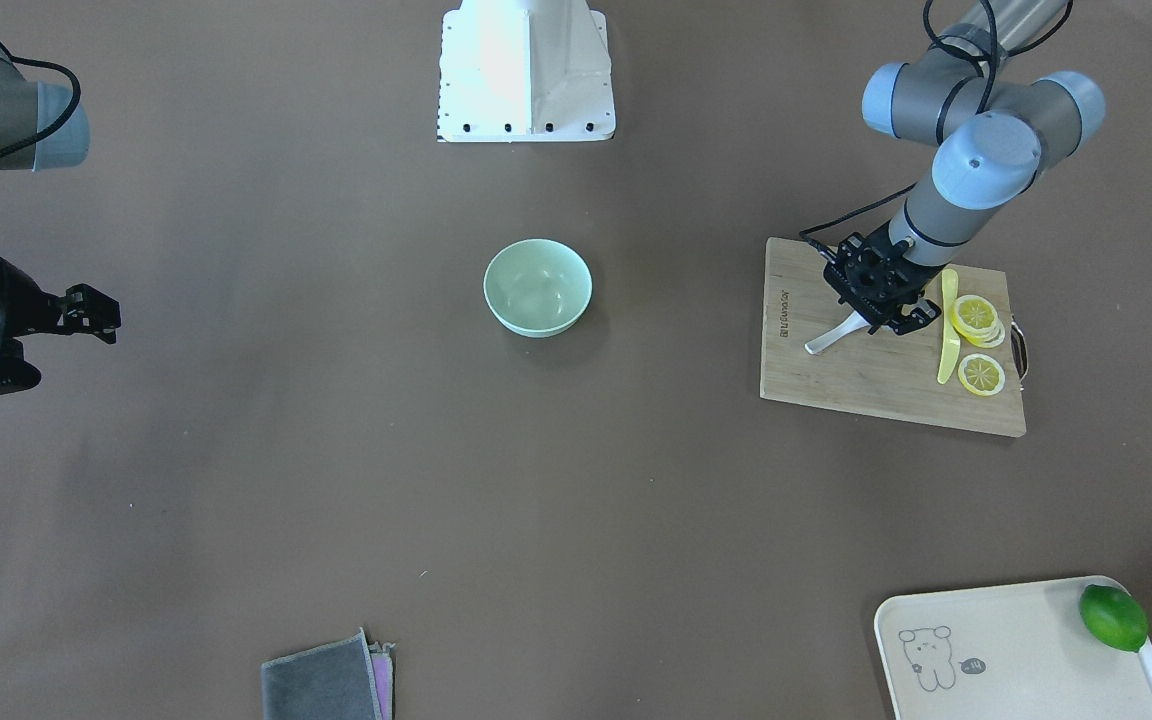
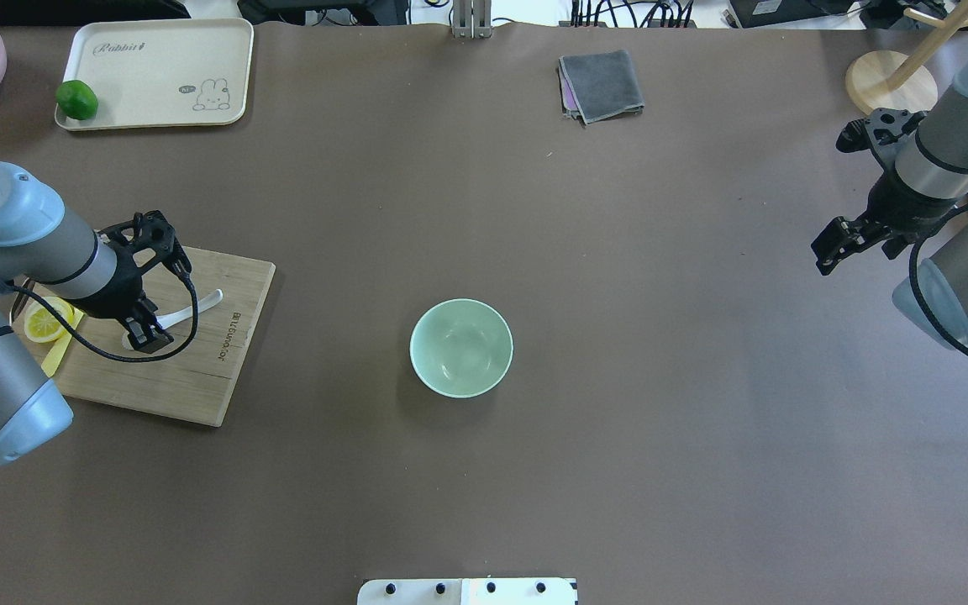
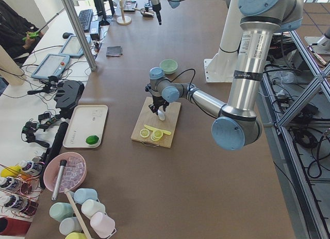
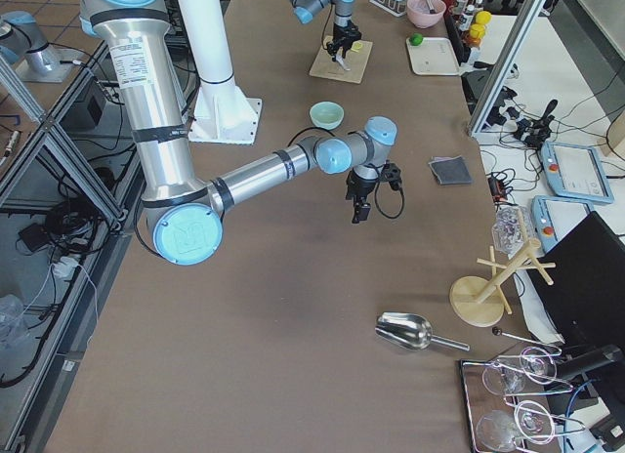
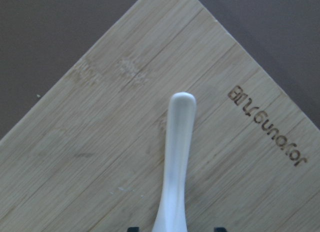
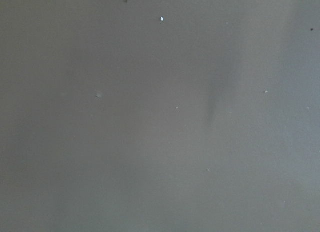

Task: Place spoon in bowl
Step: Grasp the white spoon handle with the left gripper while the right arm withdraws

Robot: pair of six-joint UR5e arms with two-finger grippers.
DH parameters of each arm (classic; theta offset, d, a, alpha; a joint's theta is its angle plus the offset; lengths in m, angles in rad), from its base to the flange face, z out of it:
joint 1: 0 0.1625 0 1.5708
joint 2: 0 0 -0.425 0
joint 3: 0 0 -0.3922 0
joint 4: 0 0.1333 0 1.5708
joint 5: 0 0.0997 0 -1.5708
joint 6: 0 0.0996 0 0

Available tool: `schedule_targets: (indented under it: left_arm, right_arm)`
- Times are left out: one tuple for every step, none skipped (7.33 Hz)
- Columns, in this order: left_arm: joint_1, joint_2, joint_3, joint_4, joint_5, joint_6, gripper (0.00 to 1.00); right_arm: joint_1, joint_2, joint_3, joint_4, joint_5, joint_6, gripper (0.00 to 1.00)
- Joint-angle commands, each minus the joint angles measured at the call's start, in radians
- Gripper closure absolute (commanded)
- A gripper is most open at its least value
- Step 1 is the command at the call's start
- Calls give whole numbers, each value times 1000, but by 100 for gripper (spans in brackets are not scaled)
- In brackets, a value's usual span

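The spoon [image 1: 829, 339] lies flat on the cutting board [image 1: 866, 385], and your left gripper [image 2: 148, 334] is down over its scoop end, fingers parted on either side and not yet pinching. The lift, the carry and the drop are all ahead of you, since the bowl [image 2: 460, 347] sits empty, well apart at mid-table. Your right gripper [image 1: 94, 310] hangs off to the side, and I can't tell how its jaws stand.
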Motion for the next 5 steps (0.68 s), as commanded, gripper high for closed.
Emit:
schedule_targets:
  left_arm:
    - [0,-1,3,2,1,-1,36]
    - [2,-1,6,0,3,-1,36]
    - [3,-1,7,2,4,-1,39]
    - [3,-1,13,0,6,-1,45]
    - [3,-1,13,2,6,-5,61]
  right_arm:
    - [1,-2,-1,1,1,0,0]
    - [3,-2,-1,2,1,-2,0]
    - [3,-4,-1,2,3,-2,0]
    - [3,-2,-1,1,3,-2,0]
    - [1,-2,1,1,3,-2,0]
